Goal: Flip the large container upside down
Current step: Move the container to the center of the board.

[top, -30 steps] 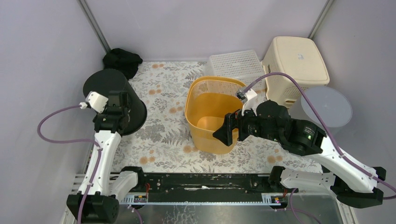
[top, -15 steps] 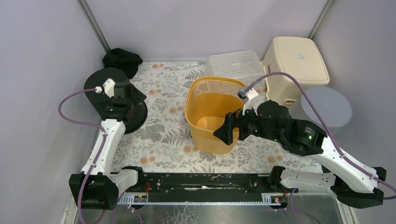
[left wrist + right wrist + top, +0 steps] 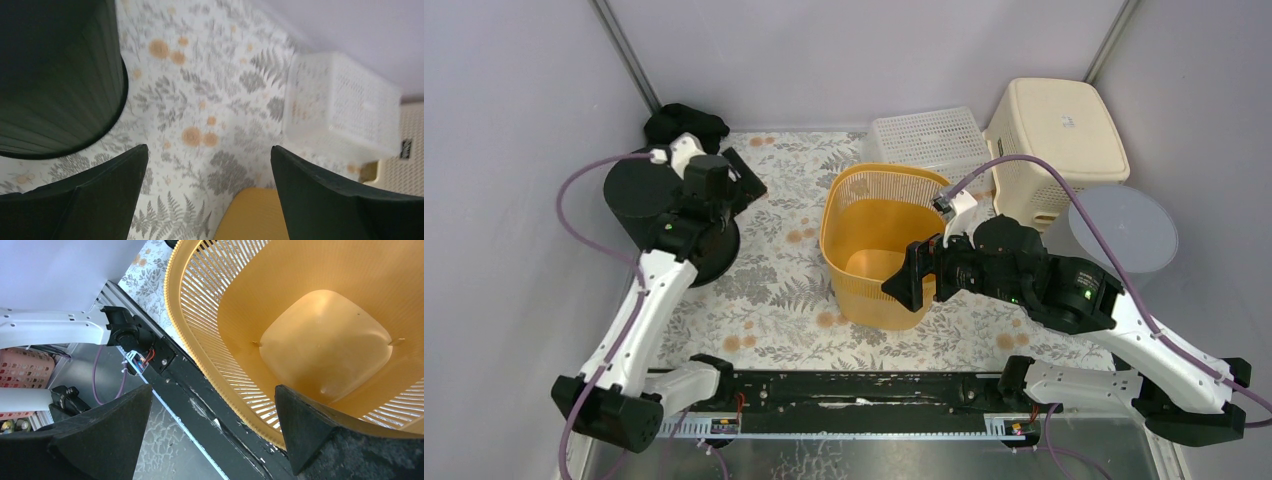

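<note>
The large container, a yellow slatted basket (image 3: 874,250) (image 3: 325,340), stands upright with its mouth up on the flowered mat. My right gripper (image 3: 911,278) (image 3: 212,390) is open, with its jaws above the basket's near rim; they do not visibly press on it. Up by the black round tub (image 3: 639,190) (image 3: 55,75), my left gripper (image 3: 736,182) (image 3: 209,148) is open and empty. It hangs above the mat, and a corner of the yellow basket (image 3: 250,215) shows below it.
A white mesh basket (image 3: 929,135) (image 3: 345,105) and a beige lidded bin (image 3: 1054,125) stand at the back right. A translucent round tub stands beside them. A black cloth (image 3: 686,125) lies in the back left corner. The black base rail (image 3: 854,385) runs along the near edge.
My left arm has swung from over the black tub toward the back and right, now pointing over the mat. The right arm and the yellow basket have not moved.
</note>
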Action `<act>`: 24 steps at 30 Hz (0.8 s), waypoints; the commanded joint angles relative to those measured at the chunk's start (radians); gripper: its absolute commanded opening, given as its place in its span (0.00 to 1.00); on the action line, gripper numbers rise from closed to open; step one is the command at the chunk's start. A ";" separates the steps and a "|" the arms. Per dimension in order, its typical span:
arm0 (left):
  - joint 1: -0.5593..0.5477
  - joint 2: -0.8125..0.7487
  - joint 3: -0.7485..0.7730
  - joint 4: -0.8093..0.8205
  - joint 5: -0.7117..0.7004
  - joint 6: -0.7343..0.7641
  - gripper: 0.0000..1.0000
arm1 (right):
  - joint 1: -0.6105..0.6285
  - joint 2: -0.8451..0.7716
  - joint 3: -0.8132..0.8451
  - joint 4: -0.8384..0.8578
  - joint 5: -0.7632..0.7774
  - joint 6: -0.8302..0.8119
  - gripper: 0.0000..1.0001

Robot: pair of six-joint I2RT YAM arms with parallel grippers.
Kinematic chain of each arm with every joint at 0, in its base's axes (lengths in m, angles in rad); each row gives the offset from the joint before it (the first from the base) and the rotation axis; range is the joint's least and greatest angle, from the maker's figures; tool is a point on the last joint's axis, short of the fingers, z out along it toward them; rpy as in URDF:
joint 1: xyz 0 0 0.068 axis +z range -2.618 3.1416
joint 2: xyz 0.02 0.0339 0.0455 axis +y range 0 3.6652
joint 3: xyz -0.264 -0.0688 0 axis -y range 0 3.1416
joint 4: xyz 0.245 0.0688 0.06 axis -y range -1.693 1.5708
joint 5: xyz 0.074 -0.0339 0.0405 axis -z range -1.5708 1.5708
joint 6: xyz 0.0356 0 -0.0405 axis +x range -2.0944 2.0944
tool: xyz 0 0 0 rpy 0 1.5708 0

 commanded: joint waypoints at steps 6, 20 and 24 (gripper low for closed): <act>-0.007 -0.125 0.287 -0.285 -0.354 -0.018 1.00 | 0.007 -0.016 -0.007 0.016 0.012 0.013 0.99; 0.532 -0.096 0.298 -0.356 -0.170 0.183 1.00 | 0.007 -0.026 -0.046 0.036 -0.018 0.014 1.00; 0.709 -0.068 0.243 -0.311 -0.044 0.206 1.00 | 0.007 -0.033 -0.045 0.039 -0.024 -0.003 1.00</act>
